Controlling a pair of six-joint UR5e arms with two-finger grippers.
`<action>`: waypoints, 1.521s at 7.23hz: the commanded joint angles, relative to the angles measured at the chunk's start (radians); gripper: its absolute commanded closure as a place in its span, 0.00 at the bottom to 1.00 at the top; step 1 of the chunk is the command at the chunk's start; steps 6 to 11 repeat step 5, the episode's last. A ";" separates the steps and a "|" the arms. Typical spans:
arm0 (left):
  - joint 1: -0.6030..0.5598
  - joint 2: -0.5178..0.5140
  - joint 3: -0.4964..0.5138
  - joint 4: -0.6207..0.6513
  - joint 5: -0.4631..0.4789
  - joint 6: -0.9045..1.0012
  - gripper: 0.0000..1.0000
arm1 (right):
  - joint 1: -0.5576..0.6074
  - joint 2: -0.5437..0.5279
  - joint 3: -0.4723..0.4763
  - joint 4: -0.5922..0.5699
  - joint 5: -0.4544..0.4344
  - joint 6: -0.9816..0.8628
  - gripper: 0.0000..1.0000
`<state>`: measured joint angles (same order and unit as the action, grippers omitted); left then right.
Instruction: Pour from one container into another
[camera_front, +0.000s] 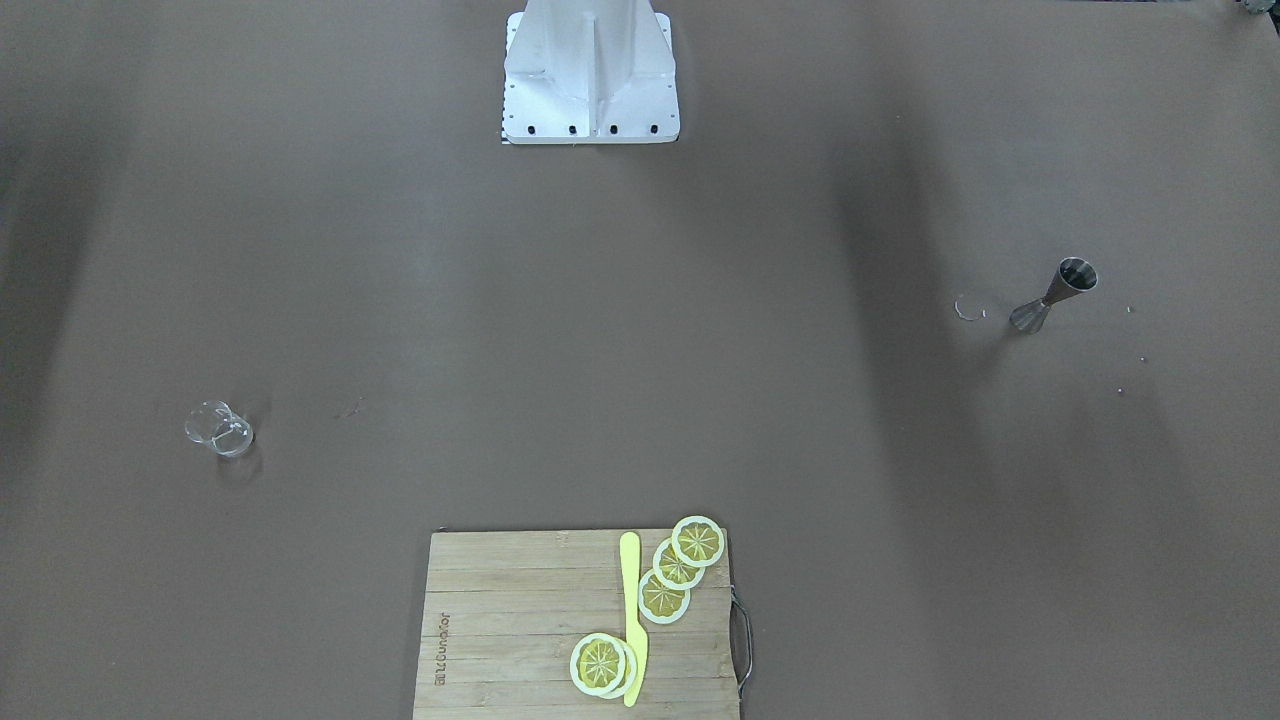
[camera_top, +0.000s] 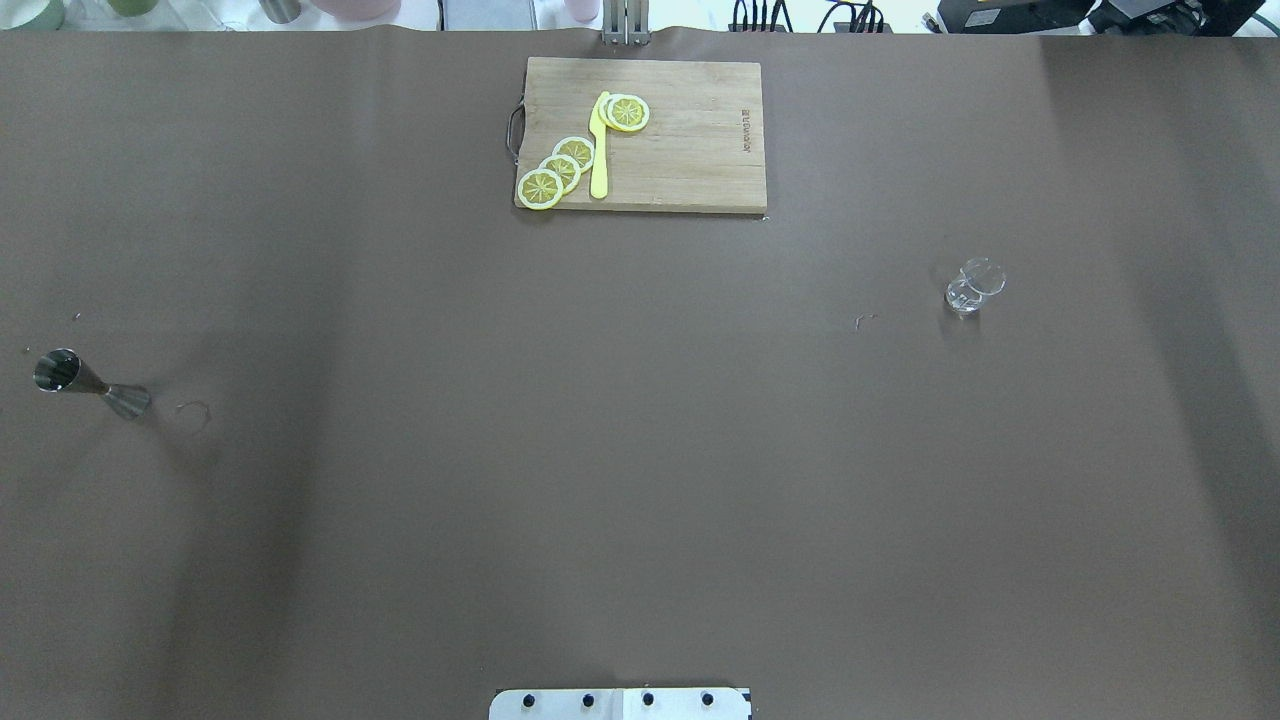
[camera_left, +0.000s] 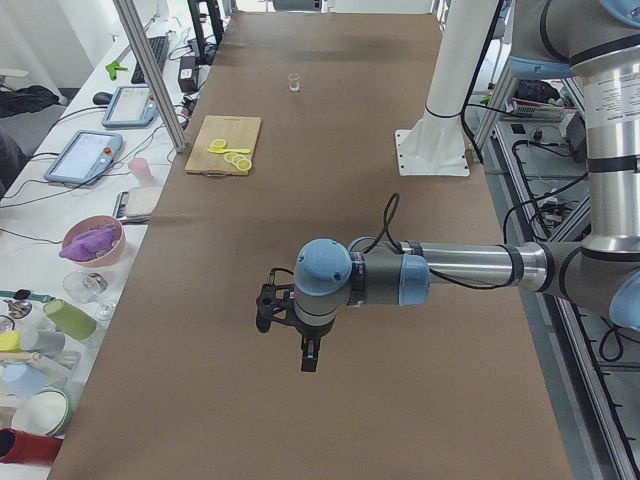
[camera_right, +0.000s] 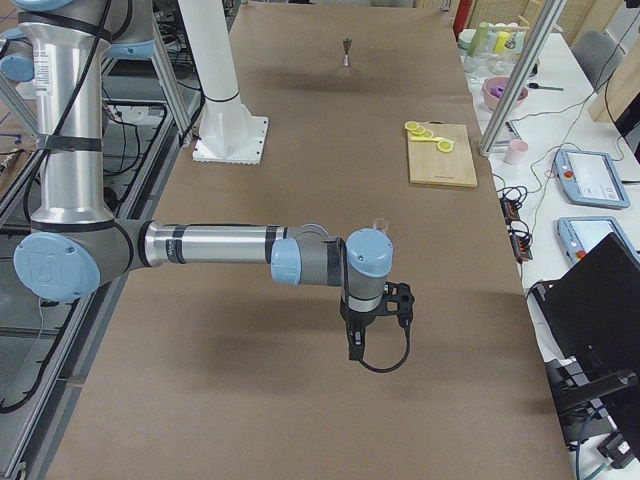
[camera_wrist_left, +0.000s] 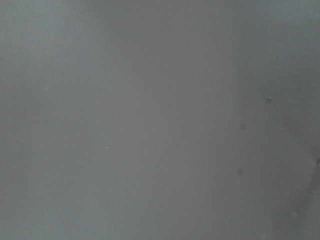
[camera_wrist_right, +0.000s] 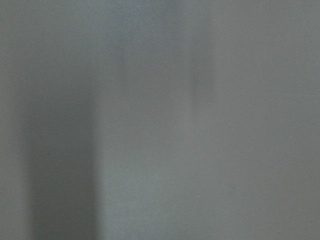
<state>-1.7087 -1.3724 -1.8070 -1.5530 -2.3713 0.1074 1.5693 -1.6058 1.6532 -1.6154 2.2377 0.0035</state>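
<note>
Left gripper (camera_left: 309, 357) and right gripper (camera_right: 354, 349) fingers are small but visible.

Light is soft and even from above; the desk (camera_top: 640, 450) is rendered matte brown. Broad soft shadow bands are cast at 3 and 9 o'clock in both top views. Glints are seen on the jigger (camera_front: 1055, 293). Wrist views are washed grey, detail lost.

The left arm (camera_left: 470, 265) and right arm (camera_right: 210, 245) are silver tubes with grey joints and pale-blue caps. A black cable (camera_left: 388, 212) loops just behind the black left gripper (camera_left: 308, 356). The white pedestal (camera_front: 590, 60) bears dark screws (camera_front: 572, 129).
</note>
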 joint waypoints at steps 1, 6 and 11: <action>0.000 -0.004 0.000 0.001 -0.002 0.000 0.02 | 0.000 0.012 0.002 -0.009 0.000 0.001 0.00; 0.000 -0.002 0.000 0.001 0.000 0.000 0.02 | 0.000 0.012 0.000 -0.009 0.008 0.001 0.00; 0.000 -0.002 0.000 0.001 0.000 0.000 0.02 | 0.000 0.012 0.000 -0.009 0.008 0.001 0.00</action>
